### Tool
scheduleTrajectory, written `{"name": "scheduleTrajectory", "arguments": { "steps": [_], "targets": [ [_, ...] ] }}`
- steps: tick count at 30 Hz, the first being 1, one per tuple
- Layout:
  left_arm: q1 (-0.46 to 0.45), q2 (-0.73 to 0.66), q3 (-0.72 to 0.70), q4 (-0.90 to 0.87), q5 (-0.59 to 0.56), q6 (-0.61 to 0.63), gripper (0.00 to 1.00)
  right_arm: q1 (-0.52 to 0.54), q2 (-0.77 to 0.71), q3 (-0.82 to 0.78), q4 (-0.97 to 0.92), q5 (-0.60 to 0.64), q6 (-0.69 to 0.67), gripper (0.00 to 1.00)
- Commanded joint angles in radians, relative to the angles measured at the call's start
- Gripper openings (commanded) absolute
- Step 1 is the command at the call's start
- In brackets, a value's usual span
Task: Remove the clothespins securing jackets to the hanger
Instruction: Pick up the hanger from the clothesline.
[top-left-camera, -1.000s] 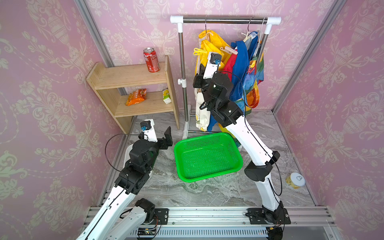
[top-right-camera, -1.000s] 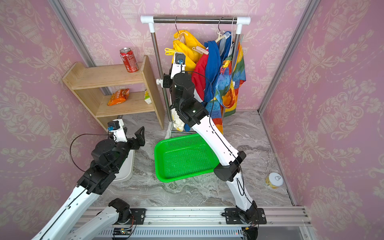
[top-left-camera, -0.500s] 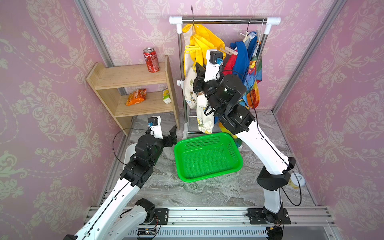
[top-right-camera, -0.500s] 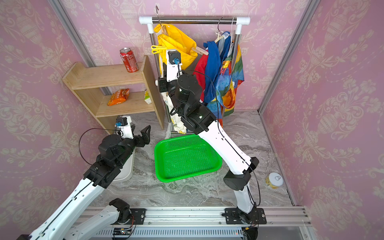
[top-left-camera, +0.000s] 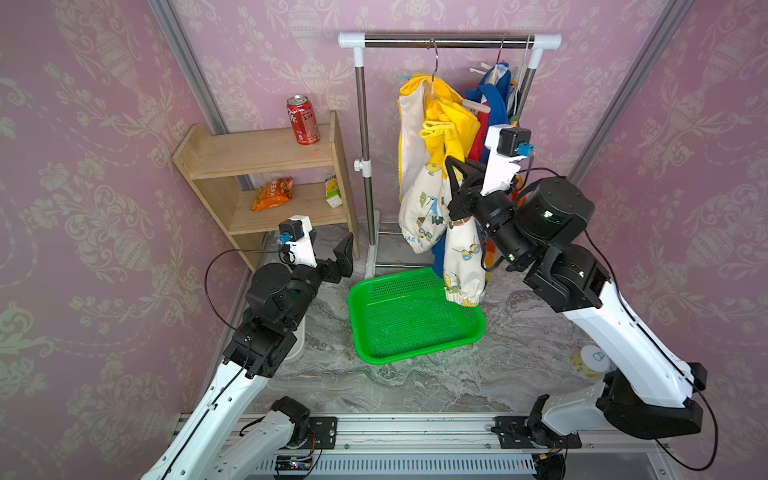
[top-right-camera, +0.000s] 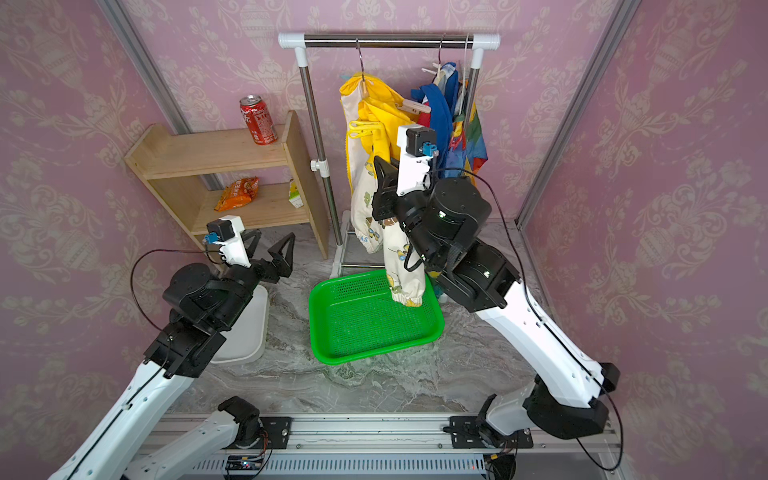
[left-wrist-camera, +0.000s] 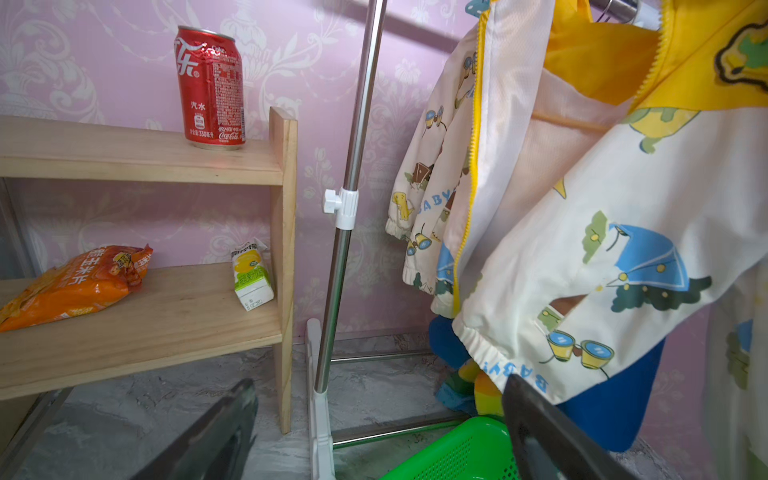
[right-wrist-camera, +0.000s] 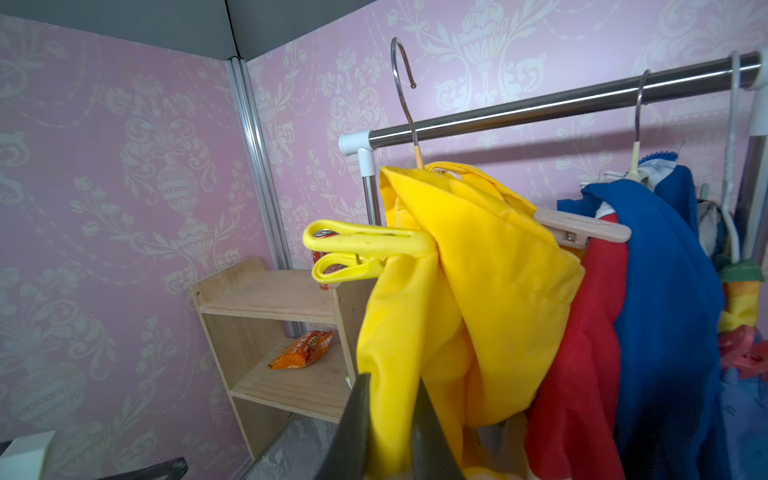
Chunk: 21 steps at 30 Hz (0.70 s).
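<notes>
The yellow jacket (top-left-camera: 417, 174) with its white print hangs left of the blue-red jacket (top-left-camera: 494, 104) and the rainbow jacket (top-right-camera: 469, 141) on the rack. My right gripper (right-wrist-camera: 390, 386) is shut on a fold of yellow jacket (right-wrist-camera: 478, 270) fabric. A yellow clothespin (right-wrist-camera: 365, 249) grips one shoulder, a pale pink clothespin (right-wrist-camera: 582, 228) the other. In the right wrist view its hanger hook (right-wrist-camera: 401, 62) shows above and in front of the rail (right-wrist-camera: 540, 108). My left gripper (top-right-camera: 268, 241) is open and empty, raised in front of the rack's left post.
A green basket (top-left-camera: 357, 316) lies on the floor under the yellow sleeve. A wooden shelf (top-left-camera: 257, 153) at the left holds a red can (top-left-camera: 302, 124), a snack bag (top-left-camera: 272, 193) and a small carton (top-left-camera: 333, 191). A white bin (top-right-camera: 249, 332) sits under my left arm.
The yellow jacket and its hanger swung left, then back right with my right gripper. My left arm rose a little.
</notes>
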Motion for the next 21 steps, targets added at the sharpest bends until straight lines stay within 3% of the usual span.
{"name": "scheduleTrajectory", "arguments": {
  "steps": [1,5,9,13,15,16,18,21],
  "targets": [
    [0.012,0.035,0.079,0.016,0.08,0.03,0.93,0.003,-0.096,0.021,0.008,-0.159,0.045,0.0],
    [0.048,0.09,0.181,0.001,0.155,-0.026,0.95,0.003,-0.151,0.014,-0.133,-0.198,0.067,0.0],
    [0.099,0.16,0.3,-0.029,0.253,-0.166,0.95,0.002,-0.203,-0.026,-0.239,-0.221,0.064,0.0],
    [0.175,0.248,0.415,-0.064,0.374,-0.349,0.8,0.003,-0.236,-0.085,-0.284,-0.249,0.063,0.0],
    [0.238,0.306,0.478,-0.069,0.483,-0.489,0.7,0.003,-0.252,-0.12,-0.291,-0.27,0.062,0.0],
    [0.267,0.328,0.501,-0.062,0.536,-0.56,0.71,0.002,-0.258,-0.136,-0.29,-0.278,0.062,0.0],
    [0.336,0.389,0.522,-0.019,0.646,-0.765,0.86,0.002,-0.271,-0.163,-0.285,-0.301,0.057,0.0],
    [0.403,0.46,0.431,0.249,0.774,-1.129,0.86,0.002,-0.284,-0.204,-0.254,-0.318,0.042,0.0]
  ]
}}
